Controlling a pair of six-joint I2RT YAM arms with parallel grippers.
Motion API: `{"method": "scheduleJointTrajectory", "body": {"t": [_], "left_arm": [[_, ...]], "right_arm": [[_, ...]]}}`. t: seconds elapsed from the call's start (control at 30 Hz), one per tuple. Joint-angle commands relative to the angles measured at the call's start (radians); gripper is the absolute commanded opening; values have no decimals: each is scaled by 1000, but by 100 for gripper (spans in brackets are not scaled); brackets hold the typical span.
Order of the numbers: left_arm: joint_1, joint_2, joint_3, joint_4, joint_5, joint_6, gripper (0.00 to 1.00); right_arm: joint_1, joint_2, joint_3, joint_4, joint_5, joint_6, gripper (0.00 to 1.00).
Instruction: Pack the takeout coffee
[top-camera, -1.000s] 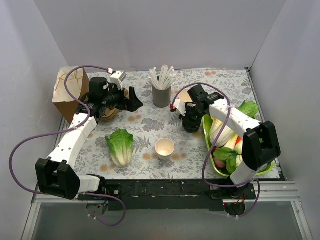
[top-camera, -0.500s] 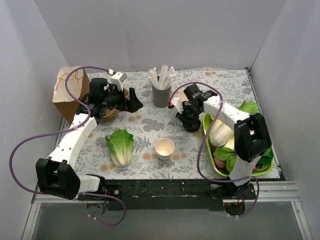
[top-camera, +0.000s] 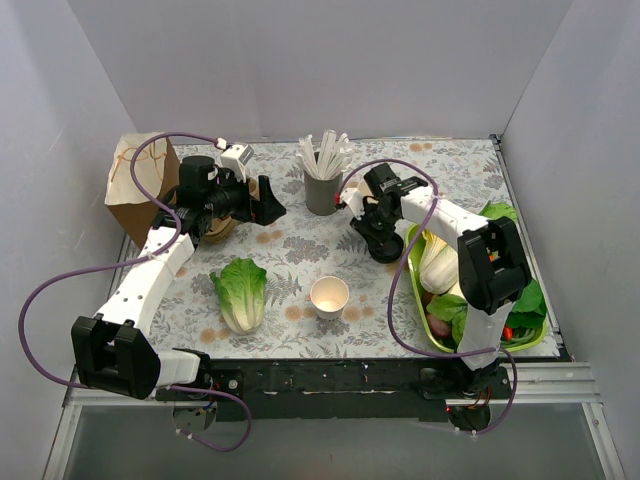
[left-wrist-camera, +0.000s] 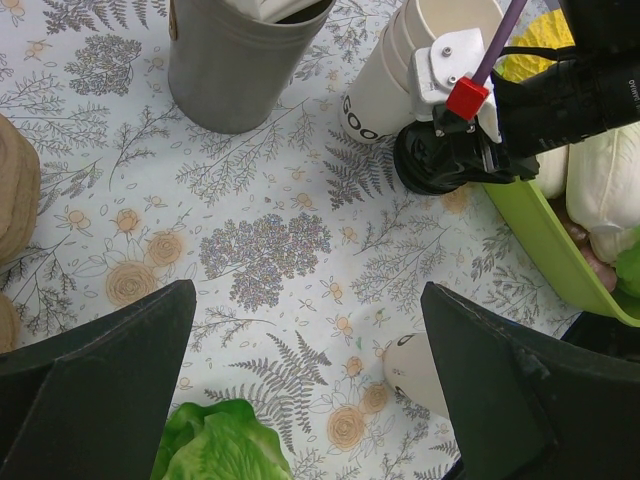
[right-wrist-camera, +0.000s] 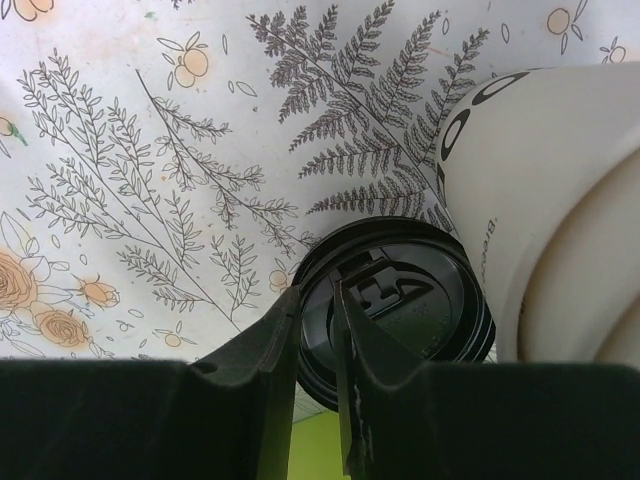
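No lidded cup shows. A lidless cream paper cup (top-camera: 329, 296) stands upright at the front middle, and part of it shows in the left wrist view (left-wrist-camera: 415, 372). A round black lid (right-wrist-camera: 410, 300) lies flat beside a stack of cream cups (right-wrist-camera: 545, 190) that stands upright. My right gripper (right-wrist-camera: 318, 295) points down at the lid and is part open at its rim, one finger outside and one inside; it also shows in the top view (top-camera: 383, 245). My left gripper (top-camera: 268, 203) is wide open and empty, above the cloth, left of the grey cup.
A grey cup of white sticks (top-camera: 322, 185) stands at the back middle. A brown paper bag (top-camera: 135, 185) is at the back left. A lettuce (top-camera: 240, 292) lies front left. A green tray (top-camera: 418, 300) of vegetables lies close to the right of the lid.
My right arm's forearm and wrist have swung left and toward the back, while its gripper stays at the black lid. The left arm has not moved.
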Motion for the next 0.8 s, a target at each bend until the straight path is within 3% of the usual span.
{"method": "scheduleJointTrajectory", "body": {"t": [0.0,0.4,0.57,0.77], "left_arm": [[6,-15,-3,-2,8,17,98],[6,-11,-5,0,8,17,98],[6,-8,-3,-4,9,17,98],[6,-8,-2,-4,9,17,98]], "right_arm": [[-11,12,47,8,3,15,28],[-16,32,55,-6,0,32,25],[-14,30,55,-6,-8,70,35],[-17,49,58,-8,5,71,35]]}}
